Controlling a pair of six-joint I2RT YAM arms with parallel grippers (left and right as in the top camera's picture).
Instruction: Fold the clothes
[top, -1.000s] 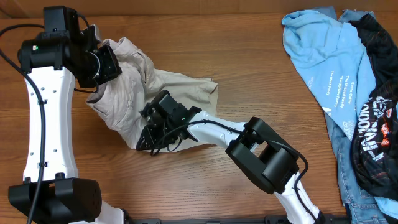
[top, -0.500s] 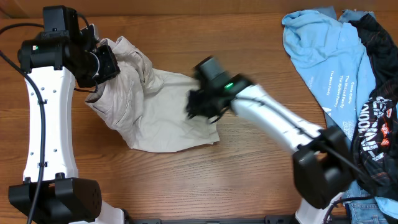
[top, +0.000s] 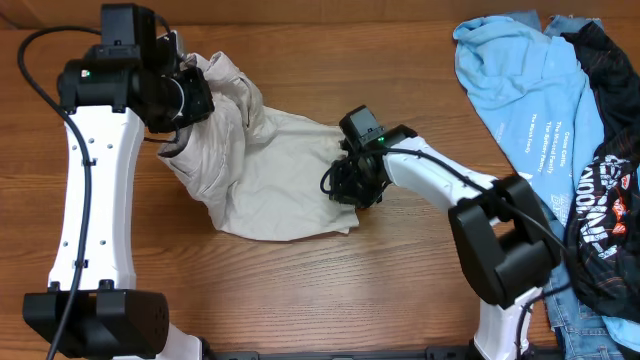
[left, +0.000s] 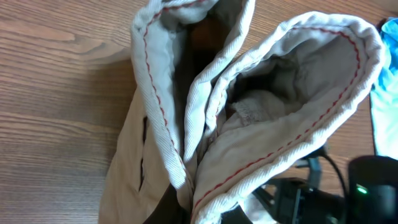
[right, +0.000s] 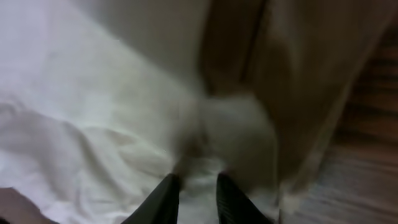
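Note:
The beige shorts (top: 265, 175) lie half spread on the table, with the waistband end lifted at the upper left. My left gripper (top: 188, 98) is shut on that waistband. In the left wrist view the waistband (left: 283, 134) hangs open toward the camera, showing white lining with red stitching, and my dark fingertips show at the bottom edge. My right gripper (top: 352, 186) is at the shorts' right edge. In the blurred right wrist view its two dark fingers (right: 168, 196) stand close together with pale cloth (right: 93, 124) bunched between them, and my right gripper (right: 198, 178) is part open at the shorts.
A light blue T-shirt (top: 520, 80) lies at the back right, next to a black garment with white print (top: 605, 190). Blue denim (top: 560, 235) lies under them. Bare wooden table (top: 300, 300) runs along the front.
My right gripper swung from the shorts' lower left edge up and across to their right edge. The shorts lie spread about as wide as before. My left arm has shifted a little right with the waistband.

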